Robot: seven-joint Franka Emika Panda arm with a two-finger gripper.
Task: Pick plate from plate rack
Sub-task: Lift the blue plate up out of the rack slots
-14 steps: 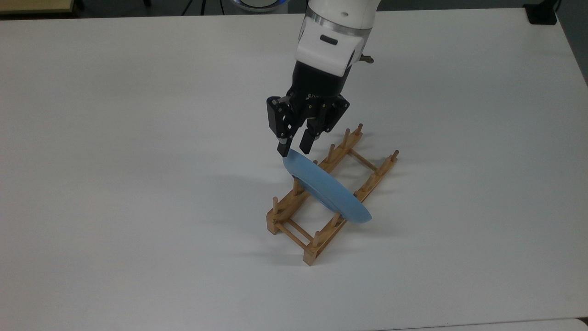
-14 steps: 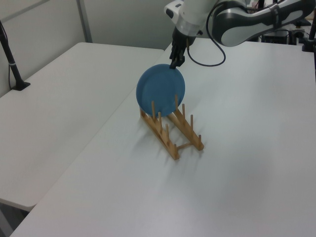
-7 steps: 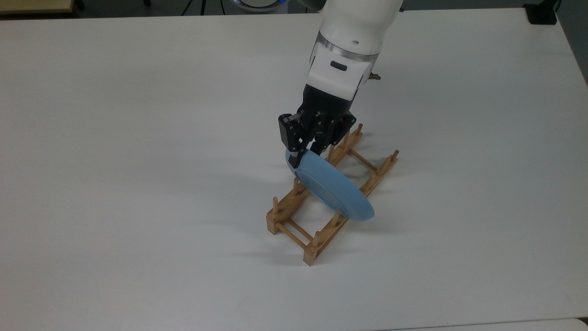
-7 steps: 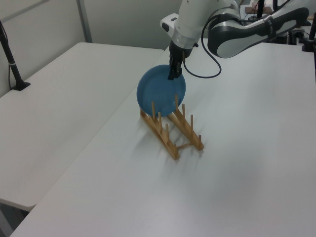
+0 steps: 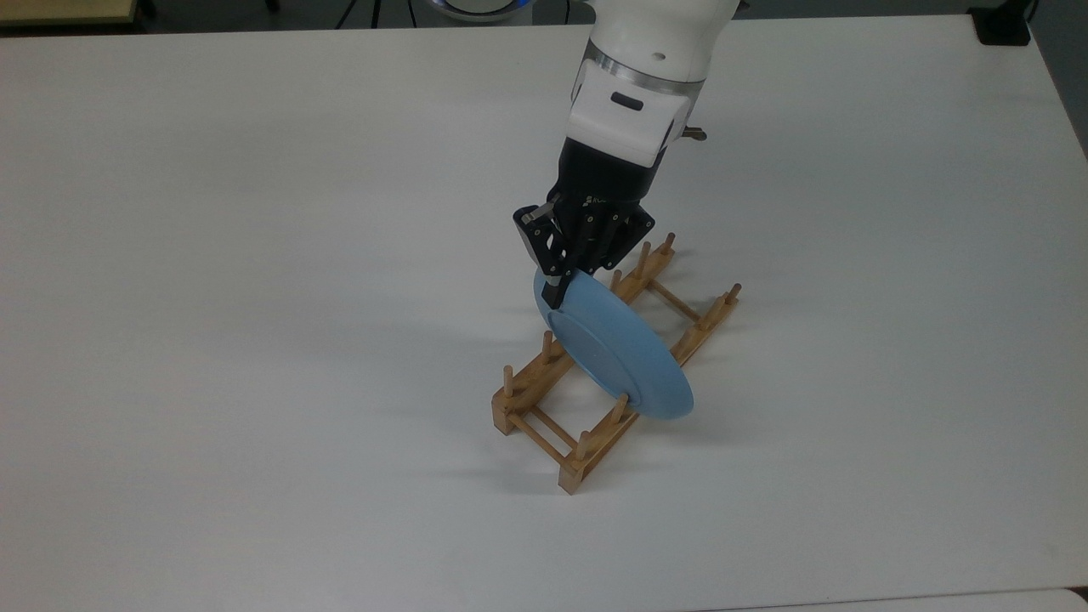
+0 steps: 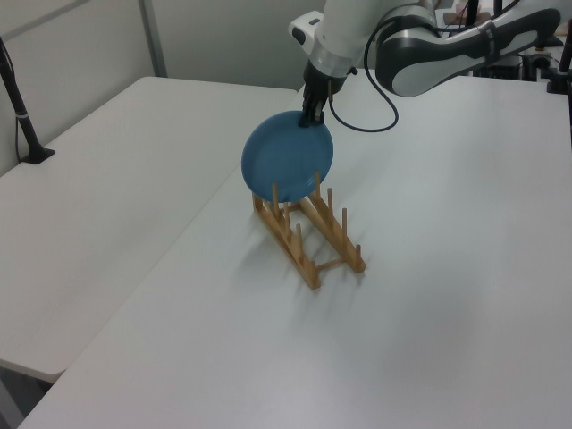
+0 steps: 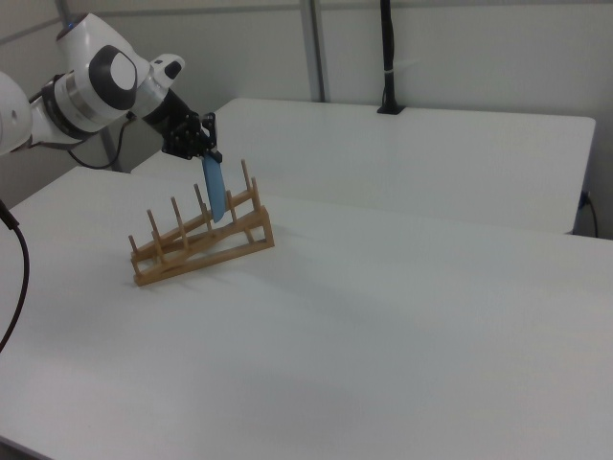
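Note:
The light-blue plate (image 5: 616, 355) stands on edge between the pegs of the wooden plate rack (image 5: 537, 381), near the table's middle. My gripper (image 5: 558, 291) comes down from above and is shut on the plate's upper rim. In the left view the plate (image 6: 288, 163) faces the camera and leans slightly, the gripper (image 6: 309, 118) pinches its top edge, and its lower edge sits among the pegs of the rack (image 6: 313, 257). The right view shows the plate (image 7: 213, 190) edge-on beneath the gripper (image 7: 208, 153), inside the higher end of the rack (image 7: 201, 245).
The white table (image 5: 255, 255) spreads wide around the rack. A black block (image 5: 1003, 25) sits at the top view's top right corner. A black pole (image 6: 20, 107) stands on a neighbouring table at the left view's left. The arm's cable (image 6: 362, 112) hangs behind the gripper.
The gripper dropped onto the plate's upper rim and shut on it. The plate has since risen a little and tilted, and the rack shifted slightly.

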